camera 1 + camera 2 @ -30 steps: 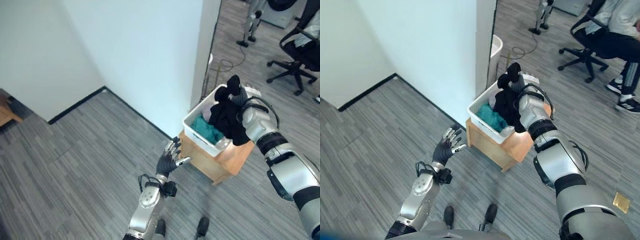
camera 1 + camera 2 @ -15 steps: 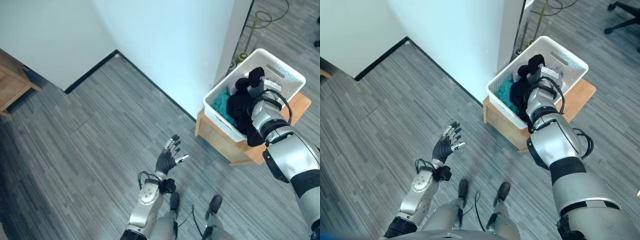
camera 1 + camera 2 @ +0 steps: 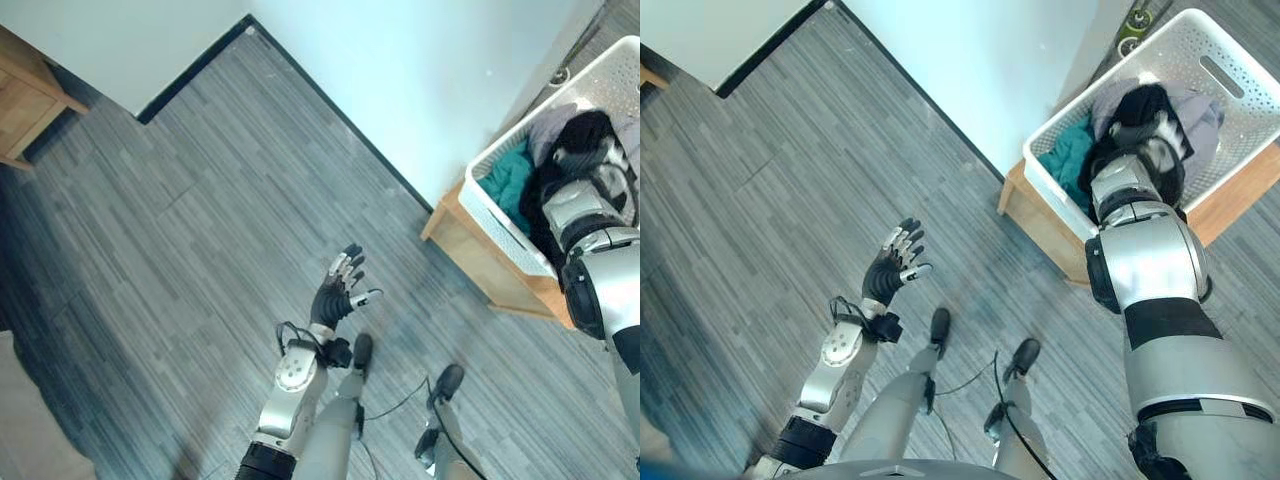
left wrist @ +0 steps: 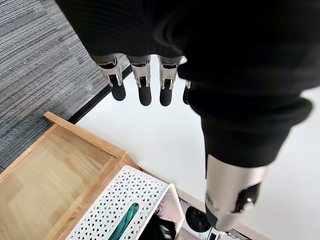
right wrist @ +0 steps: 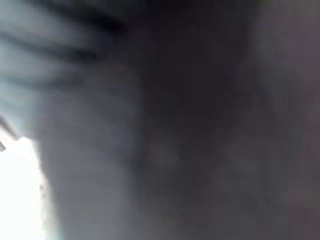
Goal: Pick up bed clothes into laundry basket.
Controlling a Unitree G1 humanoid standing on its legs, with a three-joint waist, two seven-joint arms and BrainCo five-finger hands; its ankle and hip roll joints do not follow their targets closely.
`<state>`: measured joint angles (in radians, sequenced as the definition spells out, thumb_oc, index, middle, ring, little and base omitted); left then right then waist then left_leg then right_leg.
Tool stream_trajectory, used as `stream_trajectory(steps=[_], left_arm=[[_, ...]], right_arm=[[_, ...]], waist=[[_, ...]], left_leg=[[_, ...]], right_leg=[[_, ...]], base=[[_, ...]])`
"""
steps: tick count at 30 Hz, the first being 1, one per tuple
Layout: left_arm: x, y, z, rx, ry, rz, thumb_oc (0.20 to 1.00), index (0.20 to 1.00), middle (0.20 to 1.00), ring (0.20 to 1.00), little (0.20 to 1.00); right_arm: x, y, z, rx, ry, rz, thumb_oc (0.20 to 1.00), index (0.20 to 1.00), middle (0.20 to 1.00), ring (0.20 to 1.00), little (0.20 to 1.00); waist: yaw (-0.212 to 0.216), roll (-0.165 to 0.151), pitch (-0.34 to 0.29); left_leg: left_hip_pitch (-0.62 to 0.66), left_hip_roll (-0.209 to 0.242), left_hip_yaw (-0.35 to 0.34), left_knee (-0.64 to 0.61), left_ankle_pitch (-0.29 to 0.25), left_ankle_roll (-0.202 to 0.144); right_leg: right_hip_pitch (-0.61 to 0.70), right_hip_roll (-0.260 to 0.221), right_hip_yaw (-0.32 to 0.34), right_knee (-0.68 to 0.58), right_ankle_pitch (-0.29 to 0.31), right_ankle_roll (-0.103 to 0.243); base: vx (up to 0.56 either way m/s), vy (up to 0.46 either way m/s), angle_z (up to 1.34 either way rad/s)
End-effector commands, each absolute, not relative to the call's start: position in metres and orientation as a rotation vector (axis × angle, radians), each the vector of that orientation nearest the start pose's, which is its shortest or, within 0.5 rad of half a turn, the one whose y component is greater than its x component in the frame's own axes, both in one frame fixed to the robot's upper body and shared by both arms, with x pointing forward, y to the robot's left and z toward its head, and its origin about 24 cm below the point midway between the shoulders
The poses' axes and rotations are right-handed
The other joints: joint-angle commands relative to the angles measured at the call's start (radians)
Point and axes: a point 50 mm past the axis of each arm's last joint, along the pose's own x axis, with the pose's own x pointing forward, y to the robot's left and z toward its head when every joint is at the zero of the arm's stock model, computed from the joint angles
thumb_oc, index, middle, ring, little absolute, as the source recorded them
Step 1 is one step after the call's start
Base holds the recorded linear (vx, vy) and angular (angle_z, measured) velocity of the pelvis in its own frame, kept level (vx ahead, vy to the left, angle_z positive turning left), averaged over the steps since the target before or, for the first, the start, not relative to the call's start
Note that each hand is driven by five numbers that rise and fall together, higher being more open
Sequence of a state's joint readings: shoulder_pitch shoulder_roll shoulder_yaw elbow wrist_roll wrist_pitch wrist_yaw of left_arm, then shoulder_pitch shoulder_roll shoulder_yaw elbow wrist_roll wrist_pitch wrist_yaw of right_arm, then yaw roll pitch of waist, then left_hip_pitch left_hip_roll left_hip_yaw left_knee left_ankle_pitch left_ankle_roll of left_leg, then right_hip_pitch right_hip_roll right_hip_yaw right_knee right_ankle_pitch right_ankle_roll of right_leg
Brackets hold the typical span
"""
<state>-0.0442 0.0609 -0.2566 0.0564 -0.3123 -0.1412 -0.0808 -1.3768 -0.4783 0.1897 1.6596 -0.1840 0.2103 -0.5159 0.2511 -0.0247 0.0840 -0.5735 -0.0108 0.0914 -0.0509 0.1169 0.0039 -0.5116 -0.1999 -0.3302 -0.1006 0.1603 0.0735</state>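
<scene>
Black garment (image 3: 1140, 110) bunched in white basket (image 3: 1230, 75), covering my right hand (image 3: 1160, 150); grip unclear. Left hand (image 3: 895, 265) spread, empty.

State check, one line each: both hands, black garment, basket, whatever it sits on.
left hand: open, fingers straight, raised over the floor, holding nothing
right hand: down in the basket, buried in black cloth, fingers hidden
black garment: inside the basket, on the pile
laundry basket: upright, clothes inside
wooden stand: upright, carrying the basket
</scene>
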Motion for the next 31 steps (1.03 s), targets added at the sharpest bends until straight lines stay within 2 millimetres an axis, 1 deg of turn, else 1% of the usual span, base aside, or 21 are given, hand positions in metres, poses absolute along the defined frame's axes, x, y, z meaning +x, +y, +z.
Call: stream_trajectory(steps=[1, 2, 3, 4, 5, 6, 7, 8, 9, 10, 12, 13, 15, 16, 17, 18, 20, 23, 24, 27, 31], left_arm=[[0.241, 0.084, 0.065, -0.304, -0.187, -0.393, 1.000, 1.000, 1.000, 1.000, 1.000], [0.242, 0.085, 0.065, -0.310, -0.193, -0.386, 1.000, 1.000, 1.000, 1.000, 1.000], [0.245, 0.087, 0.066, -0.326, -0.217, -0.370, 1.000, 1.000, 1.000, 1.000, 1.000], [0.245, 0.087, 0.065, -0.326, -0.215, -0.372, 1.000, 1.000, 1.000, 1.000, 1.000], [0.247, 0.090, 0.065, -0.315, -0.232, -0.360, 1.000, 1.000, 1.000, 1.000, 1.000], [0.246, 0.089, 0.064, -0.313, -0.225, -0.367, 1.000, 1.000, 1.000, 1.000, 1.000], [0.249, 0.091, 0.062, -0.317, -0.229, -0.350, 1.000, 1.000, 1.000, 1.000, 1.000], [0.248, 0.091, 0.060, -0.315, -0.222, -0.353, 1.000, 1.000, 1.000, 1.000, 1.000], [0.249, 0.091, 0.061, -0.323, -0.225, -0.354, 1.000, 1.000, 1.000, 1.000, 1.000], [0.248, 0.090, 0.058, -0.323, -0.215, -0.355, 1.000, 1.000, 1.000, 1.000, 1.000], [0.245, 0.090, 0.054, -0.329, -0.199, -0.346, 1.000, 1.000, 1.000, 1.000, 1.000], [0.244, 0.088, 0.051, -0.347, -0.184, -0.344, 1.000, 1.000, 1.000, 1.000, 1.000], [0.242, 0.088, 0.049, -0.345, -0.175, -0.346, 1.000, 1.000, 1.000, 1.000, 1.000], [0.241, 0.086, 0.048, -0.358, -0.174, -0.344, 1.000, 1.000, 1.000, 1.000, 1.000], [0.238, 0.085, 0.046, -0.362, -0.164, -0.341, 1.000, 1.000, 1.000, 1.000, 1.000], [0.236, 0.083, 0.045, -0.377, -0.169, -0.332, 1.000, 1.000, 1.000, 1.000, 1.000], [0.233, 0.083, 0.044, -0.376, -0.170, -0.325, 1.000, 1.000, 1.000, 1.000, 1.000], [0.230, 0.082, 0.041, -0.376, -0.158, -0.295, 1.000, 1.000, 1.000, 1.000, 1.000], [0.229, 0.083, 0.039, -0.362, -0.150, -0.264, 1.000, 1.000, 1.000, 1.000, 1.000], [0.228, 0.086, 0.036, -0.342, -0.135, -0.231, 1.000, 1.000, 1.000, 1.000, 1.000], [0.225, 0.090, 0.026, -0.331, -0.078, -0.174, 1.000, 1.000, 1.000, 1.000, 1.000]], right_arm=[[0.410, -0.259, 0.209, -0.916, 0.068, -0.703, 1.000, 1.000, 1.000, 1.000, 1.000], [0.413, -0.247, 0.216, -0.944, -0.056, -0.674, 1.000, 1.000, 1.000, 1.000, 1.000], [0.408, -0.241, 0.217, -0.978, -0.215, -0.650, 1.000, 1.000, 1.000, 1.000, 1.000], [0.406, -0.243, 0.216, -0.979, -0.210, -0.650, 1.000, 1.000, 1.000, 1.000, 1.000], [0.390, -0.248, 0.220, -0.975, -0.334, -0.653, 1.000, 1.000, 1.000, 1.000, 1.000], [0.387, -0.253, 0.217, -0.976, -0.321, -0.655, 1.000, 1.000, 1.000, 1.000, 1.000], [0.365, -0.252, 0.213, -0.976, -0.418, -0.618, 1.000, 1.000, 1.000, 1.000, 1.000], [0.361, -0.255, 0.211, -0.977, -0.409, -0.617, 1.000, 1.000, 1.000, 1.000, 1.000], [0.351, -0.257, 0.202, -0.969, -0.408, -0.599, 1.000, 1.000, 1.000, 1.000, 1.000], [0.337, -0.262, 0.185, -0.947, -0.375, -0.583, 1.000, 1.000, 1.000, 1.000, 1.000], [0.311, -0.263, 0.160, -0.851, -0.333, -0.540, 1.000, 1.000, 1.000, 1.000, 1.000], [0.293, -0.256, 0.135, -0.769, -0.276, -0.491, 1.000, 1.000, 1.000, 1.000, 1.000], [0.290, -0.256, 0.133, -0.768, -0.265, -0.490, 1.000, 1.000, 1.000, 1.000, 1.000], [0.271, -0.250, 0.102, -0.735, -0.172, -0.444, 1.000, 1.000, 1.000, 1.000, 1.000], [0.262, -0.247, 0.092, -0.700, -0.139, -0.424, 1.000, 1.000, 1.000, 1.000, 1.000], [0.246, -0.239, 0.065, -0.625, -0.046, -0.370, 1.000, 1.000, 1.000, 1.000, 1.000], [0.231, -0.227, 0.040, -0.546, 0.035, -0.287, 1.000, 1.000, 1.000, 1.000, 1.000], [0.221, -0.215, 0.012, -0.502, 0.129, -0.199, 1.000, 1.000, 1.000, 1.000, 1.000], [0.217, -0.209, -0.001, -0.453, 0.180, -0.173, 1.000, 1.000, 1.000, 1.000, 1.000], [0.217, -0.200, -0.008, -0.413, 0.198, -0.140, 1.000, 1.000, 1.000, 1.000, 1.000], [0.222, -0.186, -0.006, -0.396, 0.180, -0.079, 1.000, 1.000, 1.000, 1.000, 1.000]], waist=[[0.026, -0.040, -0.039], [0.008, -0.043, -0.041], [-0.023, -0.045, -0.045], [-0.021, -0.044, -0.043], [-0.056, -0.048, -0.047], [-0.047, -0.050, -0.047], [-0.087, -0.051, -0.052], [-0.083, -0.053, -0.054], [-0.098, -0.053, -0.062], [-0.110, -0.056, -0.071], [-0.136, -0.054, -0.090], [-0.161, -0.048, -0.108], [-0.157, -0.052, -0.111], [-0.182, -0.043, -0.125], [-0.187, -0.041, -0.133], [-0.201, -0.032, -0.144], [-0.210, -0.026, -0.154], [-0.213, -0.015, -0.162], [-0.211, -0.009, -0.169], [-0.206, -0.006, -0.176], [-0.199, -0.003, -0.181]], left_leg=[[0.087, 0.044, 0.024, -0.036, 0.052, -0.038], [0.111, 0.046, 0.028, -0.036, 0.041, -0.036], [0.154, 0.049, 0.040, -0.036, 0.028, -0.026], [0.156, 0.050, 0.040, -0.036, 0.034, -0.025], [0.194, 0.056, 0.050, -0.036, 0.017, -0.017], [0.197, 0.057, 0.051, -0.036, 0.024, -0.016], [0.230, 0.063, 0.063, -0.036, 0.010, -0.003], [0.234, 0.064, 0.064, -0.036, 0.010, -0.002], [0.252, 0.066, 0.072, -0.036, 0.005, 0.002], [0.276, 0.069, 0.081, -0.036, -0.003, 0.006], [0.311, 0.071, 0.091, -0.036, -0.014, 0.016], [0.337, 0.071, 0.100, -0.036, -0.025, 0.024], [0.344, 0.070, 0.101, -0.036, -0.027, 0.024], [0.369, 0.070, 0.111, -0.036, -0.038, 0.029], [0.388, 0.068, 0.116, -0.036, -0.045, 0.030], [0.411, 0.065, 0.122, -0.036, -0.055, 0.033], [0.435, 0.063, 0.126, -0.036, -0.066, 0.034], [0.455, 0.063, 0.138, -0.036, -0.075, 0.033], [0.463, 0.067, 0.145, -0.036, -0.077, 0.029], [0.467, 0.073, 0.157, -0.036, -0.079, 0.024], [0.477, 0.083, 0.166, -0.036, -0.080, 0.017]], right_leg=[[0.235, 0.014, -0.027, 0.013, -0.175, 0.062], [0.255, 0.013, -0.020, 0.013, -0.181, 0.065], [0.289, 0.017, -0.002, 0.013, -0.184, 0.062], [0.290, 0.017, -0.001, 0.013, -0.179, 0.061], [0.322, 0.021, 0.015, 0.013, -0.187, 0.059], [0.324, 0.023, 0.018, 0.013, -0.181, 0.057], [0.343, 0.026, 0.038, 0.013, -0.184, 0.054], [0.346, 0.026, 0.039, 0.013, -0.183, 0.054], [0.355, 0.029, 0.049, 0.013, -0.185, 0.052], [0.371, 0.029, 0.056, 0.013, -0.187, 0.051], [0.395, 0.032, 0.076, 0.013, -0.187, 0.045], [0.411, 0.033, 0.091, 0.013, -0.188, 0.041], [0.417, 0.032, 0.092, 0.013, -0.189, 0.042], [0.434, 0.034, 0.103, 0.013, -0.190, 0.037], [0.447, 0.035, 0.110, 0.013, -0.191, 0.035], [0.460, 0.040, 0.120, 0.013, -0.192, 0.029], [0.476, 0.045, 0.128, 0.013, -0.193, 0.022], [0.483, 0.044, 0.132, 0.013, -0.188, 0.021], [0.481, 0.042, 0.136, 0.013, -0.181, 0.023], [0.474, 0.042, 0.143, 0.013, -0.172, 0.022], [0.471, 0.048, 0.152, 0.013, -0.166, 0.017]], base=[[0.09, 0.078, 0.04], [0.09, 0.081, 0.00], [0.04, 0.055, -0.01], [0.05, 0.040, -0.02], [0.00, 0.017, -0.09], [0.03, 0.021, -0.09], [-0.02, 0.008, -0.12], [0.01, -0.001, -0.05], [0.01, -0.021, -0.19], [0.01, -0.029, -0.38], [0.05, -0.033, -0.42], [0.06, -0.036, -0.44], [0.04, -0.035, -0.56], [0.06, -0.043, -0.38], [0.09, -0.074, -0.37], [0.05, -0.064, -0.25], [0.02, -0.067, -0.27], [-0.01, -0.056, -0.10], [-0.02, -0.054, 0.00], [-0.01, -0.039, -0.06], [-0.01, -0.047, -0.09]])
